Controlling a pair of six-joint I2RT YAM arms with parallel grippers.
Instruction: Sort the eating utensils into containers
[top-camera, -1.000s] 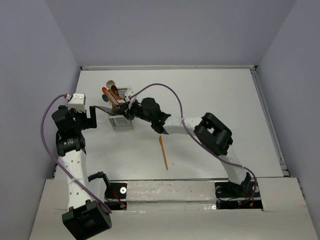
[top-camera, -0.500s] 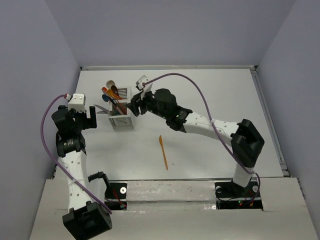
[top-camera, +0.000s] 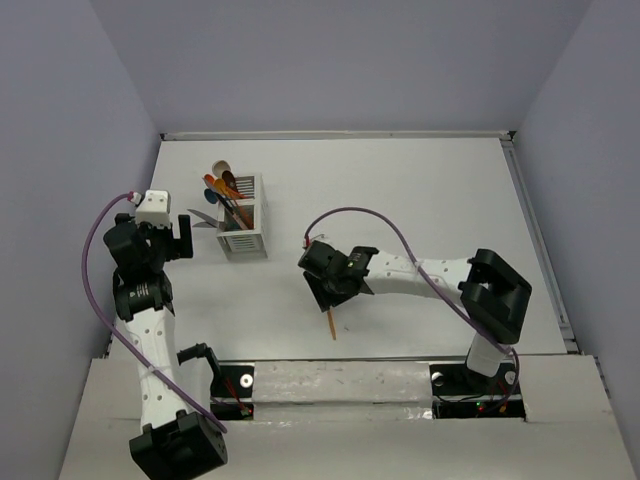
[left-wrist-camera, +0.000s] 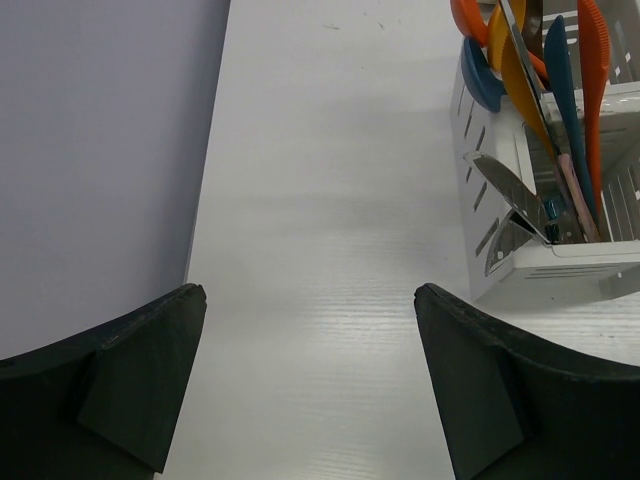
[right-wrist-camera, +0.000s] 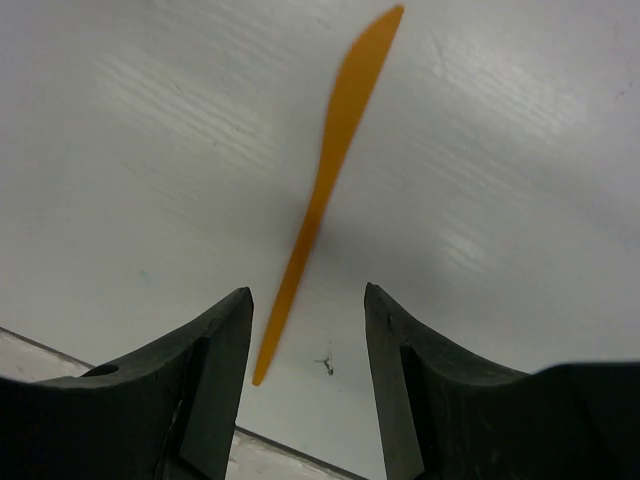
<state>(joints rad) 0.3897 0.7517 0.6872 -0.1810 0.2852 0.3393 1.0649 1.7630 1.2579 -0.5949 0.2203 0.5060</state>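
Right gripper (right-wrist-camera: 305, 300) has left the caddy (top-camera: 243, 232); fingers part-open, empty, straddle orange knife (right-wrist-camera: 325, 170) (near table (right-wrist-camera: 520, 150) front edge). Left gripper (left-wrist-camera: 310, 300): fully open, empty, open table ahead.

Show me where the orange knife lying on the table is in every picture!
Top view: low in the middle, the orange knife pokes out below the right pincer.
Left wrist view: not in it; the white caddy shows instead.
Right wrist view: down the middle, slanting, its near end inside the open pincer.
Shared landmark: the right pincer, in the top and right wrist views; the white table is in all three.
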